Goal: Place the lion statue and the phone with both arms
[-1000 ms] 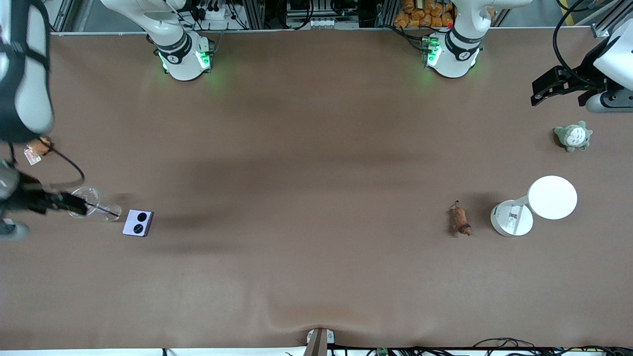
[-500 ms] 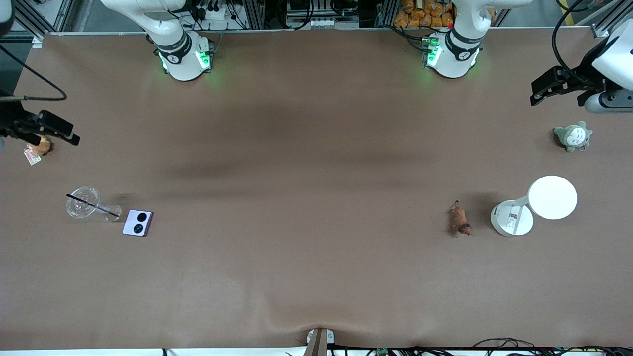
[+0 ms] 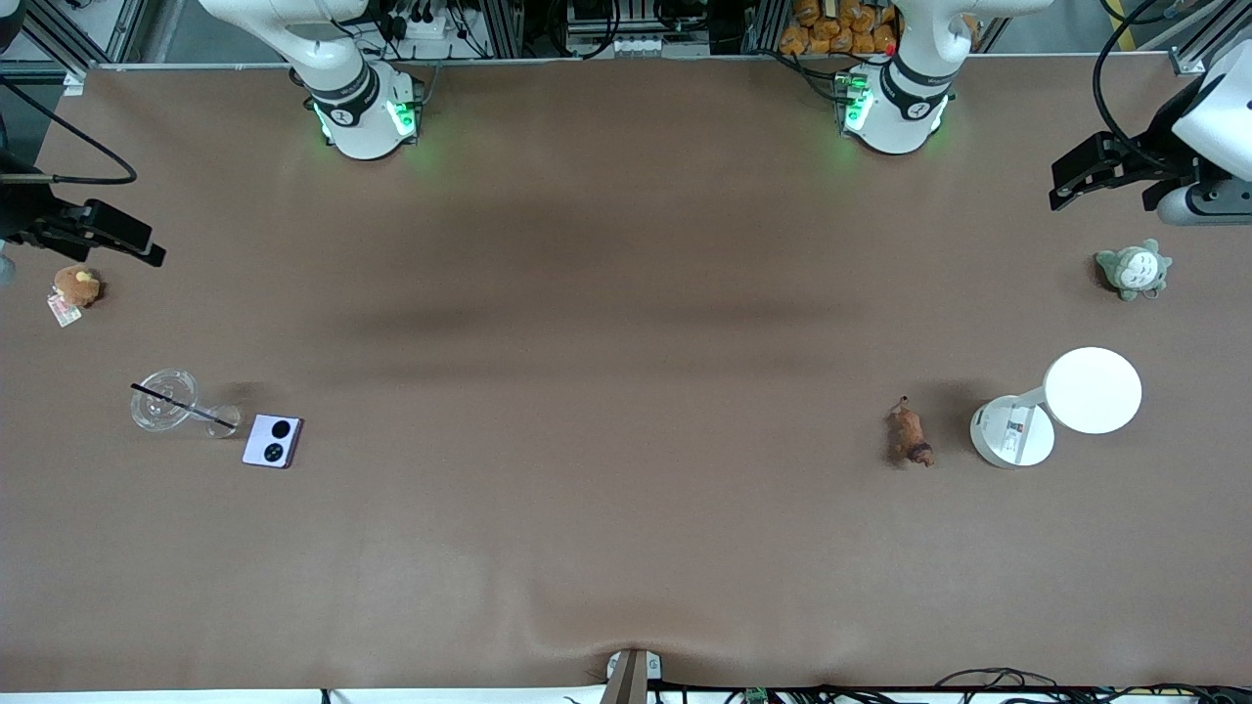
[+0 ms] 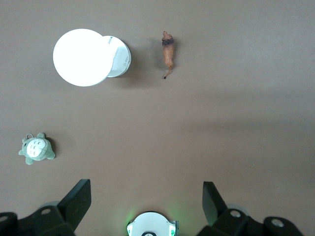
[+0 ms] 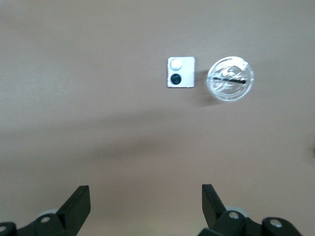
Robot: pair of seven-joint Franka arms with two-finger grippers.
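Brown tabletop (image 3: pixel 626 323) lies bare between the lilac square phone (image 3: pixel 273 441) and reddish-brown lion statue (image 3: pixel 910 436). Left gripper (image 4: pixel 146 201) and right gripper (image 5: pixel 145 201) hang wide apart, holding nothing, over its ends.

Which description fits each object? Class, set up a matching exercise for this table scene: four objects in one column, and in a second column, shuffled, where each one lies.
Objects
1. phone
2. lion statue
3. grey-green plush
4. brown plush

Places
A. beside the white lamp, at the left arm's end of the table
B. beside the clear glass, at the right arm's end
C. under the right gripper, at the table's edge
D. farther from the front camera than the lamp, near the left gripper

Pairs: 1-B, 2-A, 3-D, 4-C
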